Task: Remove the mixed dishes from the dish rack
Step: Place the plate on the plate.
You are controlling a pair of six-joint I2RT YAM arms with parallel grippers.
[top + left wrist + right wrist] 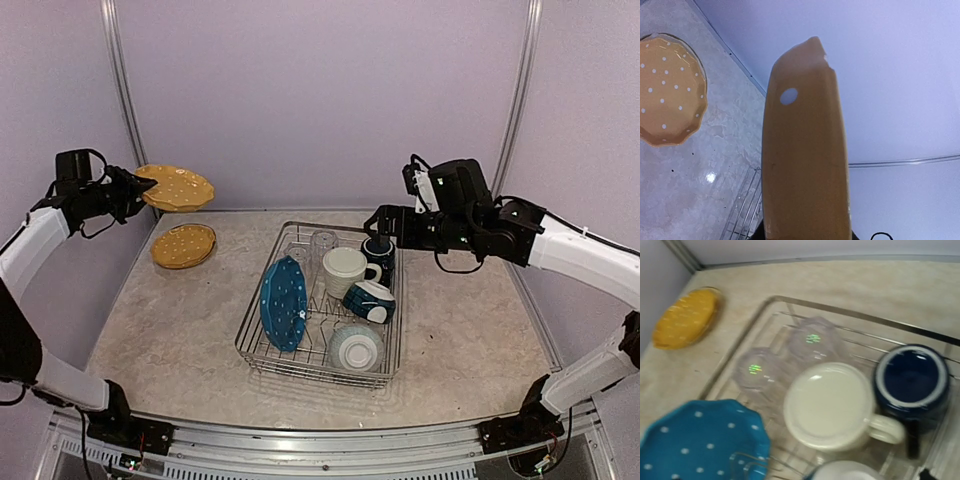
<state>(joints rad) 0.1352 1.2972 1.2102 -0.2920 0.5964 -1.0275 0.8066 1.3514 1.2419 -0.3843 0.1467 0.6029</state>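
My left gripper (140, 186) is shut on the rim of a mustard-yellow speckled plate (176, 188), holding it in the air at the far left; the plate shows edge-on up the middle of the left wrist view (805, 150). A second yellow plate (184, 245) lies on the table below it. The wire dish rack (262, 290) holds an upright blue speckled plate (283, 303), a cream mug (827, 405), a dark navy mug (912, 380), a teal-and-white bowl (354, 347) and two clear tumblers (757, 371). My right gripper (383, 222) hovers open and empty above the rack's far right, over the navy mug.
A teal-and-white mug (369, 300) lies on its side in the rack between the cream mug and the bowl. Purple walls with metal posts (122, 90) close in the back and sides. The second yellow plate sits close to the left wall.
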